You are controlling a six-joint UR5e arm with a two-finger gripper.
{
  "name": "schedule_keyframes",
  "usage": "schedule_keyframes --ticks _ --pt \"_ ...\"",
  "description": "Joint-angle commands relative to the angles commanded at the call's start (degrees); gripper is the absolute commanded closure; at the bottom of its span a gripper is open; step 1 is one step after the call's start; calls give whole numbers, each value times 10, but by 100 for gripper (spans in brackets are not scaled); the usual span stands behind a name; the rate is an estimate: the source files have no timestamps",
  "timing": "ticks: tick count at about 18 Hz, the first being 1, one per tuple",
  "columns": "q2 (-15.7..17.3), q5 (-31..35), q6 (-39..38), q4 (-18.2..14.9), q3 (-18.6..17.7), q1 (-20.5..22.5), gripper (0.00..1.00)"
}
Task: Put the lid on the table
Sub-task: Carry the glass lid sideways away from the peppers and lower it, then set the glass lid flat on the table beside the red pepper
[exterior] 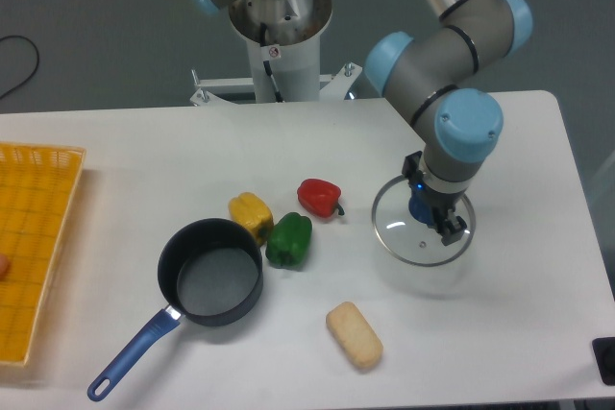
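— How's the light?
— Bright and even from overhead; the table (500, 141) looks nearly washed out.
— Shadows?
— Soft, faint ones under the lid (399, 232) and beside the saucepan (209, 271).
— Sharpness?
— Slightly soft throughout, with small glints on the lid's rim.

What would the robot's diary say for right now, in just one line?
phase: carrying | end effector: shut on round clear glass lid | lid: above white table, right of red pepper | dark saucepan: uncovered
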Motion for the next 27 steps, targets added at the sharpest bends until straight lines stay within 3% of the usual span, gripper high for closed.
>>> schedule_keyframes --ticks 10,27 --pt "-35 1 10 37 -1 4 41" --pt "-57 -10 9 53 -1 6 41"
